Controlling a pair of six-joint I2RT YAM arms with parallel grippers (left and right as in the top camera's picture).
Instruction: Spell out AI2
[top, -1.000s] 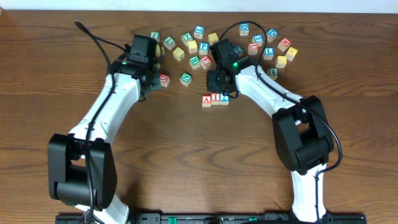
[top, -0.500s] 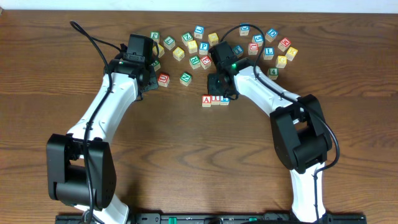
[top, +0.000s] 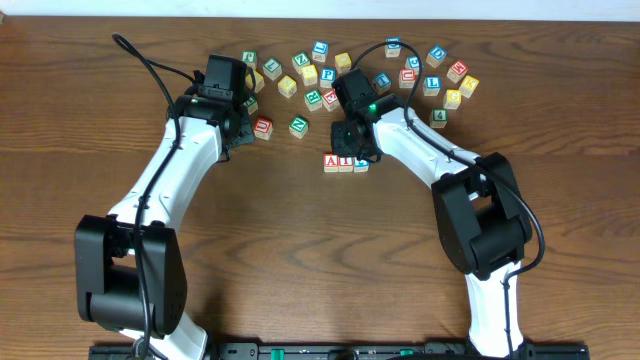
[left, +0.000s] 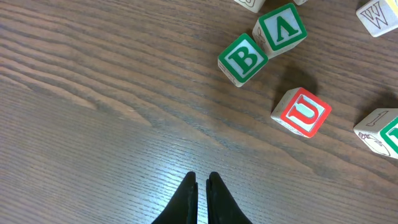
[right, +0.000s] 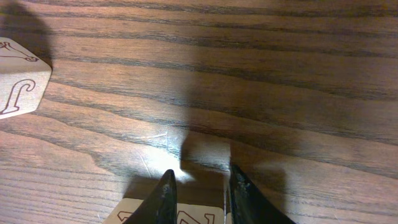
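Note:
Three pale cubes sit in a row near the table's middle: the red A (top: 331, 162), the red I (top: 346, 161) and the blue 2 (top: 361, 164). My right gripper (top: 352, 148) hangs over the back of this row and partly covers the 2. In the right wrist view it (right: 199, 174) stands narrowly open, with bare wood between its tips. A pale cube face (right: 199, 214) lies under the fingers at the bottom edge. My left gripper (top: 238, 143) is shut on nothing, over bare wood (left: 202, 177) to the left of a red U cube (left: 301, 112).
Several lettered cubes are scattered along the back, among them a green one (top: 298, 126) and a yellow one (top: 288, 86). A green B cube (left: 242, 59) lies near the left gripper. An engraved cube (right: 18, 78) sits left of the right fingers. Cables arch over both wrists.
The right gripper has shifted slightly toward the front over the row, and the 2 cube has been nudged closer against the I. The left arm has barely moved.

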